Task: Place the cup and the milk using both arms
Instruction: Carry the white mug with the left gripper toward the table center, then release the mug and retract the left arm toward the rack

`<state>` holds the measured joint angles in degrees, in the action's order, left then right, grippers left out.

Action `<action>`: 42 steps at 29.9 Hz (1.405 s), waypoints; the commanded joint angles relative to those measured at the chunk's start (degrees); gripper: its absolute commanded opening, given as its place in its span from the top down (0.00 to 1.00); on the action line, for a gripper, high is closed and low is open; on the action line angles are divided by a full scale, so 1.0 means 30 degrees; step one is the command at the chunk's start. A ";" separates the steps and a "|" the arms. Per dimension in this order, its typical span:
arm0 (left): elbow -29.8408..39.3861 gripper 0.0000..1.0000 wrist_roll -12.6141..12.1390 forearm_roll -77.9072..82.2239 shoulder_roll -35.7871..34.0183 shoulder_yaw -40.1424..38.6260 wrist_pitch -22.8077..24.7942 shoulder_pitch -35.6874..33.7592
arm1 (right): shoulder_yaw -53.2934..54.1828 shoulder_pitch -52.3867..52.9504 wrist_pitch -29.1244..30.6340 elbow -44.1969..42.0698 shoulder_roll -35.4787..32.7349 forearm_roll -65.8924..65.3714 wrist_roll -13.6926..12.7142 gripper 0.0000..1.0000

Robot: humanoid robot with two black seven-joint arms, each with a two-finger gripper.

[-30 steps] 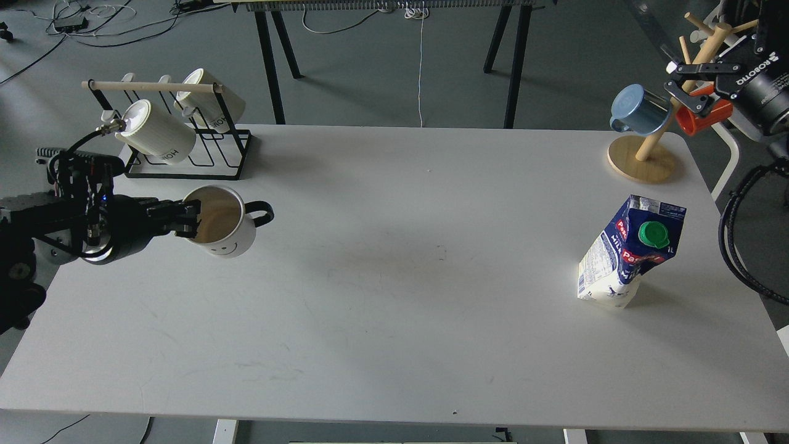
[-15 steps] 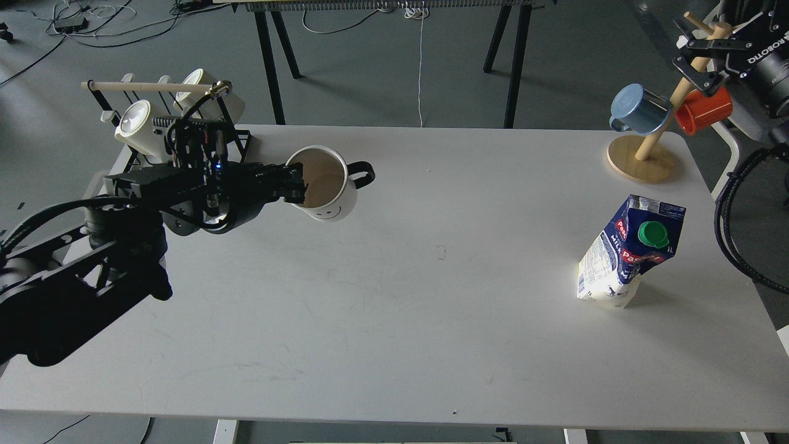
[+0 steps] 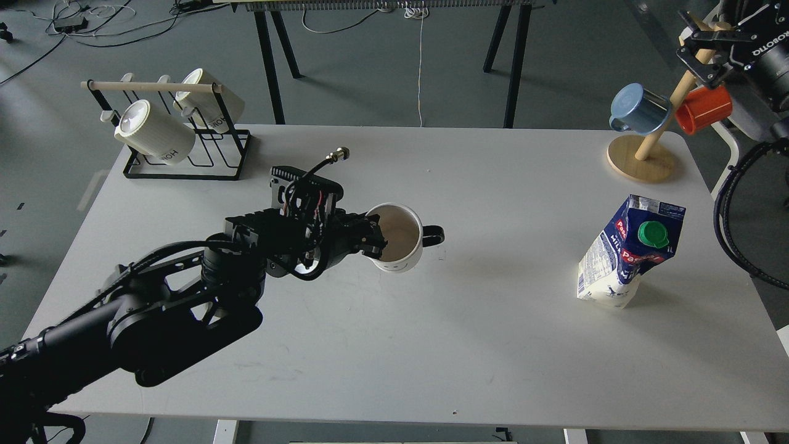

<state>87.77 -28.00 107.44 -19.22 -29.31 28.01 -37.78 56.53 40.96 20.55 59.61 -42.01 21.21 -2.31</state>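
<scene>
A white cup (image 3: 404, 246) with a smiley face and a black handle pointing right is near the table's middle. My left gripper (image 3: 377, 242) is shut on the cup's left rim and holds it upright, low over the table; I cannot tell whether it touches. The milk carton (image 3: 627, 254), blue and white with a green cap, stands dented and leaning at the right of the table, untouched. My right gripper (image 3: 701, 52) is high at the top right corner by the wooden mug tree, far from the carton, its fingers apart and empty.
A black wire rack (image 3: 185, 145) with two white mugs stands at the back left. A wooden mug tree (image 3: 641, 159) with a blue mug (image 3: 638, 111) and an orange mug (image 3: 703, 110) stands at the back right. The white table (image 3: 431, 345) lies in front.
My left arm has carried the cup from the left side by the rack to the table's middle and lowered it. My right gripper has risen away from the orange mug.
</scene>
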 commanded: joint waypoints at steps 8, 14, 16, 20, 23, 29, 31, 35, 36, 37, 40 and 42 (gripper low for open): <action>-0.1337 0.97 0.0000 0.0982 0.1369 0.0013 -0.0002 0.0023 | 0.0081 -0.0001 0.0006 -0.0006 -0.0030 0.0021 -0.0023 0.02; -0.1484 0.93 0.0000 0.0982 0.1340 0.0013 -0.0002 0.0141 | 0.0081 -0.0001 -0.0023 -0.0007 -0.0001 0.0021 -0.0023 0.02; -0.1484 0.88 0.0000 0.0982 0.1340 0.0013 -0.0002 0.0141 | 0.0052 -0.0001 -0.0023 -0.0007 -0.0001 0.0021 -0.0023 0.02; -0.1514 0.75 0.0000 0.0953 0.1310 0.0013 -0.0002 0.0170 | 0.0052 -0.0030 -0.0023 -0.0007 -0.0001 -0.0008 -0.0023 0.02; -0.1514 0.66 0.0000 0.0953 0.1310 0.0013 -0.0002 0.0199 | 0.0052 -0.0030 -0.0023 -0.0007 -0.0001 0.0021 -0.0022 0.02; -0.1514 0.58 0.0000 0.0924 0.1310 -0.0016 -0.0002 0.0199 | 0.0052 -0.0001 -0.0023 -0.0007 -0.0001 0.0021 -0.0023 0.02; -0.1514 0.54 0.0000 0.0924 0.1281 -0.0016 -0.0002 0.0170 | 0.0052 -0.0001 0.0006 -0.0007 -0.0001 0.0021 -0.0023 0.02; -0.1455 0.32 0.0000 0.0807 0.1193 -0.0308 -0.0002 0.0082 | 0.0052 -0.0030 -0.0023 -0.0007 -0.0001 0.0021 -0.0023 0.02; -0.1397 0.20 0.0000 0.0778 0.1135 -0.0367 -0.0002 0.0053 | 0.0052 -0.0030 0.0006 -0.0007 -0.0001 0.0021 -0.0023 0.02; -0.1368 0.12 0.0000 0.0719 0.1106 -0.0541 -0.0002 0.0053 | 0.0052 -0.0030 -0.0023 -0.0007 -0.0001 0.0021 -0.0023 0.02; -0.1279 0.02 0.0000 0.0689 0.1105 -0.2032 -0.0002 0.0111 | 0.0052 -0.0030 0.0006 0.0022 -0.0001 0.0021 -0.0023 0.02; -0.1250 0.01 0.0000 0.0689 0.1164 -0.3378 -0.0002 0.0170 | 0.0052 -0.0030 0.0006 0.0081 -0.0001 0.0021 -0.0023 0.02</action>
<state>83.87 -27.98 109.54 -15.91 -34.39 28.00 -37.60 56.69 40.90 20.52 59.59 -42.01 21.27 -2.37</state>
